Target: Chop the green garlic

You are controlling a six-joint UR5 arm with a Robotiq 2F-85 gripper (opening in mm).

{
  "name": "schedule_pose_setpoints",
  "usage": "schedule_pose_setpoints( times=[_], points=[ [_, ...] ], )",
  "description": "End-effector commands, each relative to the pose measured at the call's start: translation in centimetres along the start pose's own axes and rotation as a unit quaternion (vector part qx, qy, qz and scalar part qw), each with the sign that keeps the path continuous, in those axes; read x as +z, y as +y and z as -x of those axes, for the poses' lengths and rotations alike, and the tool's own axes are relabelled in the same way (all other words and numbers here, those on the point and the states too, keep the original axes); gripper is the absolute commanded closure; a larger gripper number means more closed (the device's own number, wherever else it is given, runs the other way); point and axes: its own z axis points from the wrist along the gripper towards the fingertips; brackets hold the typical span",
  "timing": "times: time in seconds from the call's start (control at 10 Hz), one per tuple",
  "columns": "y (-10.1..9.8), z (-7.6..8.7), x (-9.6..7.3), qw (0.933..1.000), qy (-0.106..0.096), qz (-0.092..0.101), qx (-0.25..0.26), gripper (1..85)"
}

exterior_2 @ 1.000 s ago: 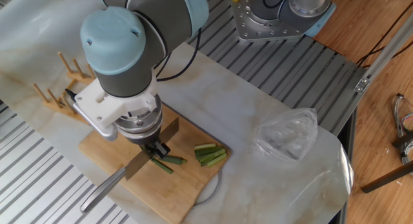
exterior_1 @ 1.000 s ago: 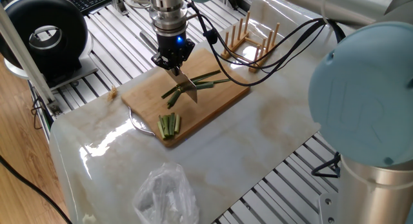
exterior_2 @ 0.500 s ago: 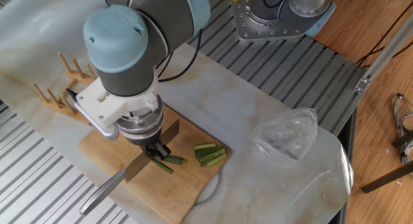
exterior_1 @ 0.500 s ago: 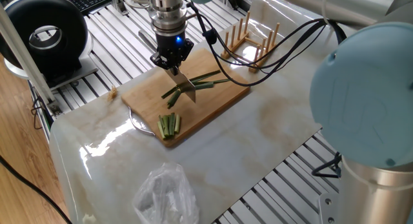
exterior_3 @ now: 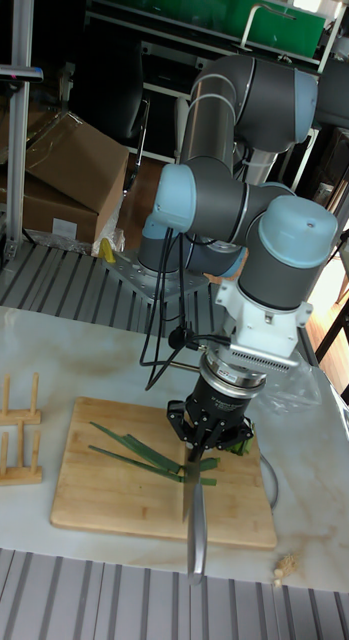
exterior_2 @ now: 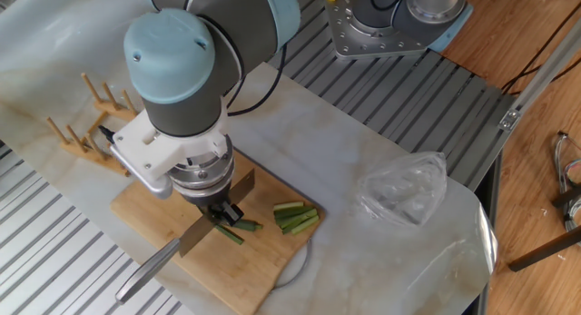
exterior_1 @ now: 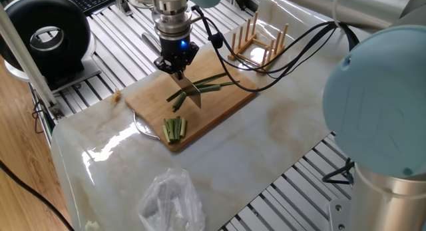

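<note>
Over the last second our gripper (exterior_1: pixel 176 69) (jaws clamped on the knife (exterior_3: pixel 193 500)) has edged slightly along the board (exterior_1: pixel 150 91). The blade sits on the garlic (exterior_1: pixel 206 84), so we judge another cut is underway.

On a wooden board (exterior_2: pixel 150 217), the gripper (exterior_2: pixel 221 211) clamps a knife (exterior_2: pixel 195 236) whose blade slants across dark green garlic pieces (exterior_2: pixel 238 226), a bundle of paler sticks (exterior_2: pixel 296 217) lies just beside (toward the crumpled plastic bag (exterior_2: pixel 405 193)), and a wooden rack (exterior_2: pixel 83 117) stands behind.
</note>
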Motion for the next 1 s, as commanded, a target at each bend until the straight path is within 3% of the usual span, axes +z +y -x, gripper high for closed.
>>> schedule_pose_setpoints(
  times=[0.0, 0.9],
  points=[
    [0.09, -0.23, -0.08, 1.0000, 0.002, 0.002, 0.003, 84.3],
    [-0.06, -0.48, 0.58, 1.0000, 0.002, 0.001, 0.001, 84.3]
  ],
)
